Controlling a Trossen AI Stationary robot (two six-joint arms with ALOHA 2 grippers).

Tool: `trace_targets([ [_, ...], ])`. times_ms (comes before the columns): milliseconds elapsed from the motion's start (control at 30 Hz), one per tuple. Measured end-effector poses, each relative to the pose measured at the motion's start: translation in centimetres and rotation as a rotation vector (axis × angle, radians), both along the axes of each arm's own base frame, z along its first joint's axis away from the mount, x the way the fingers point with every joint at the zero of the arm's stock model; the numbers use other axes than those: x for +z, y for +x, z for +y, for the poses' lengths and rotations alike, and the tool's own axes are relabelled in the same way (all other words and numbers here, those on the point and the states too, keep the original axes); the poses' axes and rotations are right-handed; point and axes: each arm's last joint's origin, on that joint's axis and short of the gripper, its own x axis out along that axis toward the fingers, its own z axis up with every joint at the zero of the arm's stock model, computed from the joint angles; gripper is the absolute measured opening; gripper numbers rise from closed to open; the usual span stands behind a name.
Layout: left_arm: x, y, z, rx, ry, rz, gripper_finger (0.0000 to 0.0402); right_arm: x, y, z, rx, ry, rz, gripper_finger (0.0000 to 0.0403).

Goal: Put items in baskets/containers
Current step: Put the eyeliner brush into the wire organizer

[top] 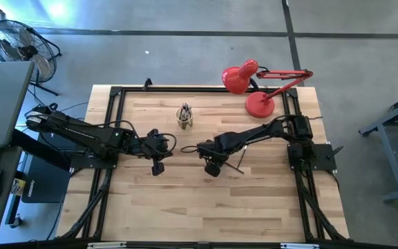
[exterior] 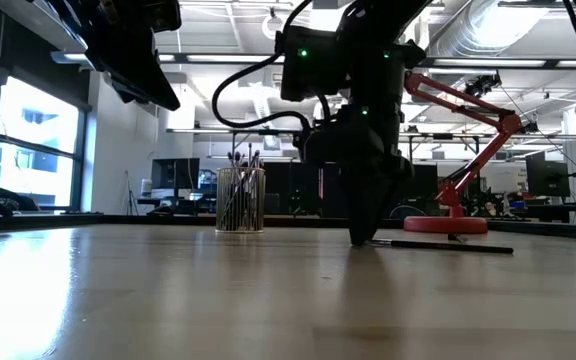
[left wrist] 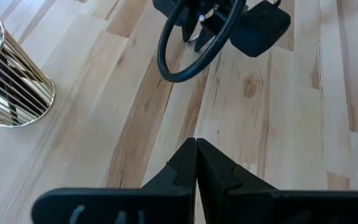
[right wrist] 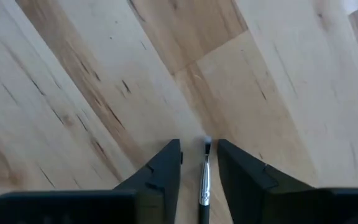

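Left gripper (top: 159, 168): we find it pinched fully closed, empty, hovering above the table (top: 185, 207).

Cup (top: 184, 119): upright toward the table's far side, holding a bunch of sticks (exterior: 239, 158).

Right gripper (exterior: 365, 240): tips down at the tabletop, fingers (right wrist: 166, 163) parted, with one stick (right wrist: 204, 183) lying flat between them.

Red lamp (top: 258, 86): far right corner.

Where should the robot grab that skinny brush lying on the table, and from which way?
Probably on its thin handle, just behind the silvery part near the tip, coming straight down from above. The brush lies flat on the wooden table, so only its two long sides are free to pinch. The right end effector already straddles it with fingers open, one on each side.
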Motion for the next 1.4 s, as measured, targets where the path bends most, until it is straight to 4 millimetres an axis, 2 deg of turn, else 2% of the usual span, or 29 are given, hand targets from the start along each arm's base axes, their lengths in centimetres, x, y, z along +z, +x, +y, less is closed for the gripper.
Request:
trace_targets([
  [200,0.0,0.0,0.0,0.0,-0.001,0.0,0.0001,-1.3,0.1,0.3,0.037,0.023,0.041,0.0012],
  [400,0.0,0.0,0.0,0.005,-0.009,-0.001,0.0001,-1.0,-0.1,0.8,0.072,-0.026,0.047,0.0003],
  [633,0.0,0.0,0.0,0.016,-0.022,-0.001,0.0001,1.8,-0.9,0.6,0.036,-0.081,-0.011,0.0001],
  [1033,0.0,0.0,0.0,0.016,-0.023,0.0,0.0001,7.4,-1.6,0.1,-0.077,-0.19,-0.222,0.0],
  [1200,0.0,0.0,0.0,0.016,-0.023,-0.001,0.0001,10.0,-1.0,-0.5,-0.137,-0.297,-0.43,0.0],
  [1400,0.0,0.0,0.0,0.016,-0.02,-0.001,0.0001,13.0,1.6,-2.3,-0.161,-0.346,-0.795,0.0],
])
